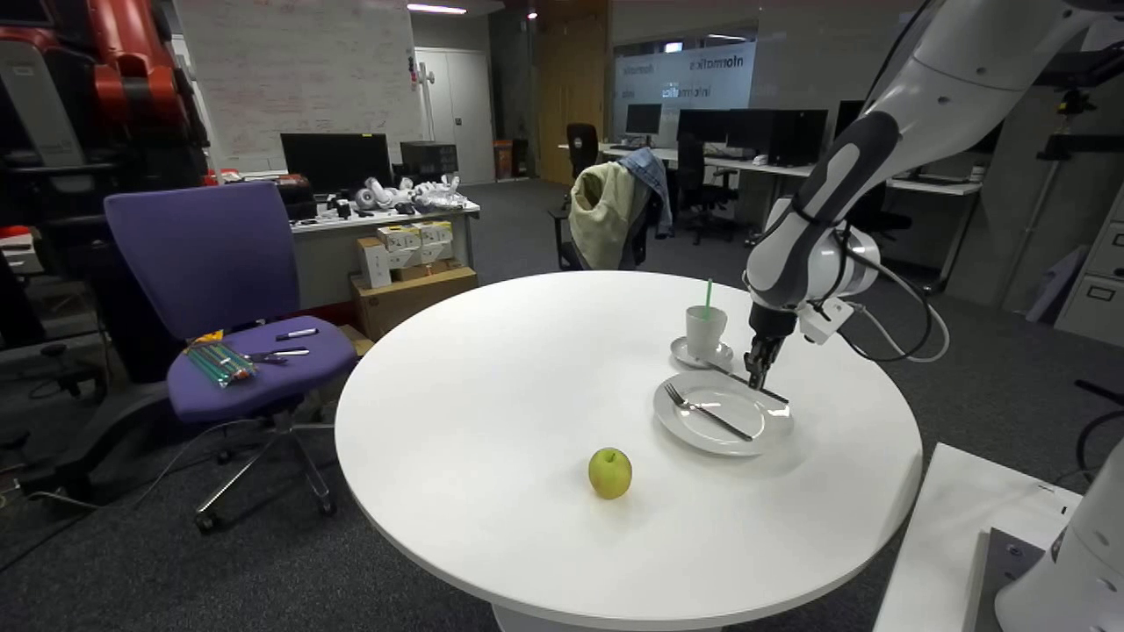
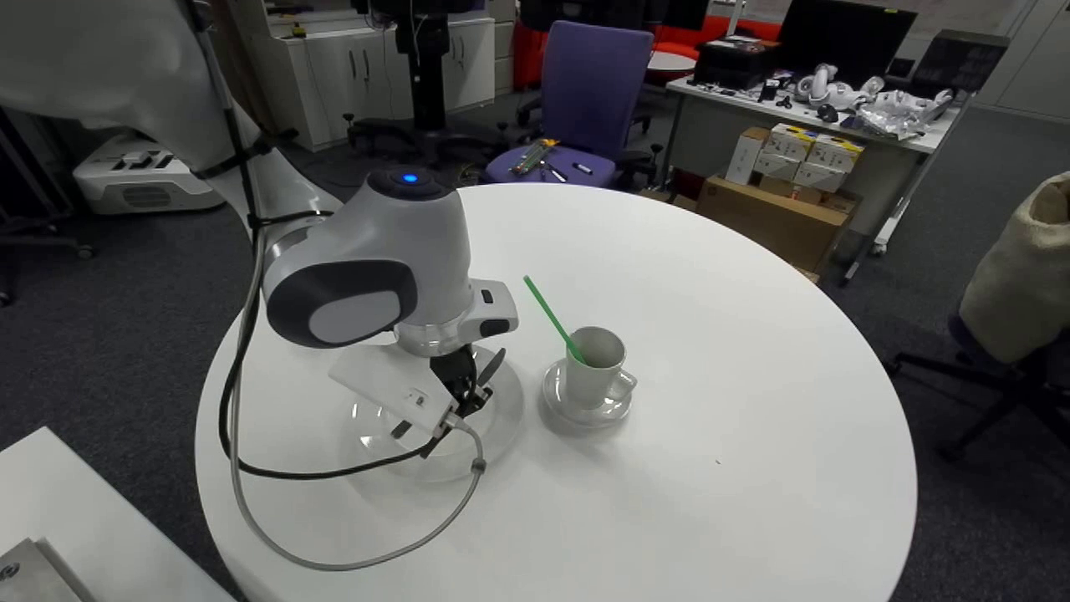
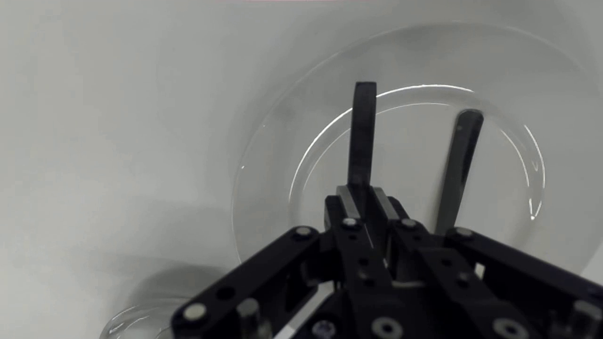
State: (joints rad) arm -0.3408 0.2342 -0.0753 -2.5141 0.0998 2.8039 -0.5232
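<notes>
Over the round, glossy white plate, the black claw grips a slim, grey-bladed table knife by its dark handle; the knife's long axis runs nearly parallel to the black-handled metal fork lying on the plate near it.

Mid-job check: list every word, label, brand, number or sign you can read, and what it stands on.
"informatics", or so it seems: window panel, repeated, some copies blurred or cut off.
Whiteboard: faint handwriting, unreadable.
Stacked white boxes: print too small to read.
Knife in the jaws, plate, fork, mug, saucer: no text that I can make out.
Nothing else is legible.
</notes>
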